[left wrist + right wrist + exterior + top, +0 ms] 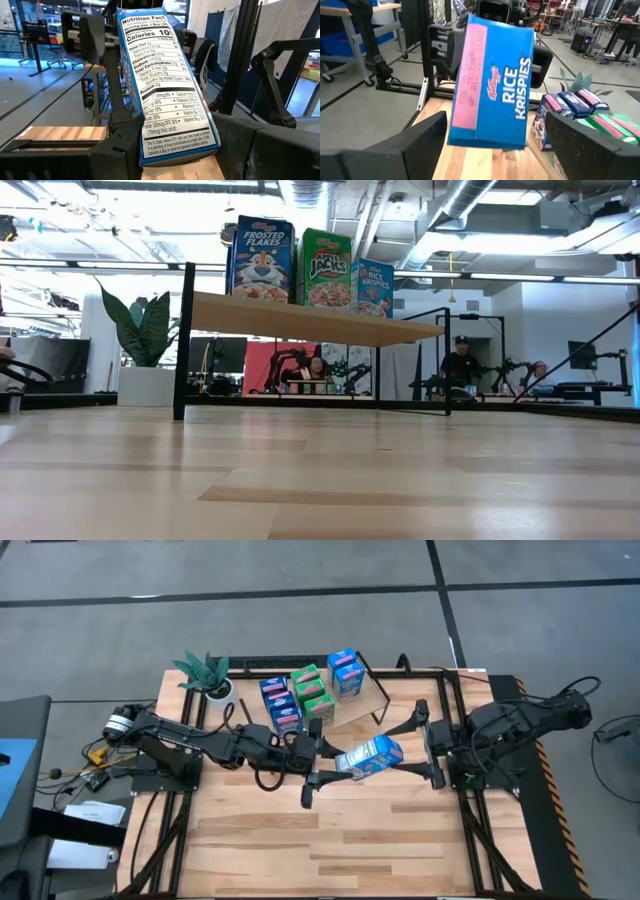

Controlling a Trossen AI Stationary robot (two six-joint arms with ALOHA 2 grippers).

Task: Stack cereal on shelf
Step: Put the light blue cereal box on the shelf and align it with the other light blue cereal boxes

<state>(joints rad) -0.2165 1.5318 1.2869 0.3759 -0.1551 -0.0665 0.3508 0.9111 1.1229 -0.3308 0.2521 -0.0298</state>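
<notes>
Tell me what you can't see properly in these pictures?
- Low view: the held Rice Krispies box and both arms are out of frame, above the top edge.
- Left wrist view: the box's bottom, hidden behind the left tool.
- High view: the shelf boxes' print, too small to read.

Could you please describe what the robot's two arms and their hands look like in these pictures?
Both arms are dark, nearly black, built of jointed tubular segments with bulky housings at the joints. Black cables loop along the left arm and the right arm, and a silver fitting shows near the left arm's base. The left hand and the right hand each end in two long, thin black fingers. I see no markings.
</notes>
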